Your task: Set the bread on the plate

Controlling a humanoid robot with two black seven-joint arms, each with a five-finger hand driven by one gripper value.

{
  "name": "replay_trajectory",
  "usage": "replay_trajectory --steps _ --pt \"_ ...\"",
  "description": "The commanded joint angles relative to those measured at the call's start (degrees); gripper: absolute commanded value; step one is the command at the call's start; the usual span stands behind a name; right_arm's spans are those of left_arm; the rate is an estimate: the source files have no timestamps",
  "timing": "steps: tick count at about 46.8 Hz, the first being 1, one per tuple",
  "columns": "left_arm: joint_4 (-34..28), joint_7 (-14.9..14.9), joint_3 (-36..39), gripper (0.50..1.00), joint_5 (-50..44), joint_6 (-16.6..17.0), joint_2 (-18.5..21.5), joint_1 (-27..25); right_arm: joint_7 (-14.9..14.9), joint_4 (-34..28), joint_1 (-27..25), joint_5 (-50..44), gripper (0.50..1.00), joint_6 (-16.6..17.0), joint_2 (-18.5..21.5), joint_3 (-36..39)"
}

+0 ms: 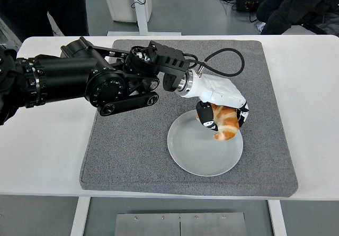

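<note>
Bread (226,124), a golden-orange croissant-shaped piece with paler patches, hangs in the grip of the left hand (220,108) directly above the far part of the plate (197,150). Its lower tip points down toward the plate's surface; whether it touches the plate cannot be told from this view. The left hand, white-shelled with dark fingertips, has its fingers (205,115) curled around the bread from above, clasping it on both sides. The left arm (90,80), black and bulky, comes in from the left edge and reaches across the grey mat (132,151), with a black cable (225,53) looping up behind the wrist. The plate is round, pale grey-white, and sits on the near right part of the mat, which lies on the white table (47,156). The right arm does not show. At the top right corner, a person's dark sleeve (296,3) is visible beyond the table's far edge.
</note>
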Motion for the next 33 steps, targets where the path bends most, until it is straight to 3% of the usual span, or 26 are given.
replay_trajectory --steps 1,33 --pt "0.3 0.0 0.9 0.500 0.7 0.1 0.0 0.6 0.0 0.0 0.1 0.0 1.000 0.0 0.0 -0.1" --pt "1.1 0.0 2.0 0.500 1.0 0.4 0.0 4.7 0.0 0.2 0.4 0.0 1.000 0.1 0.0 0.0"
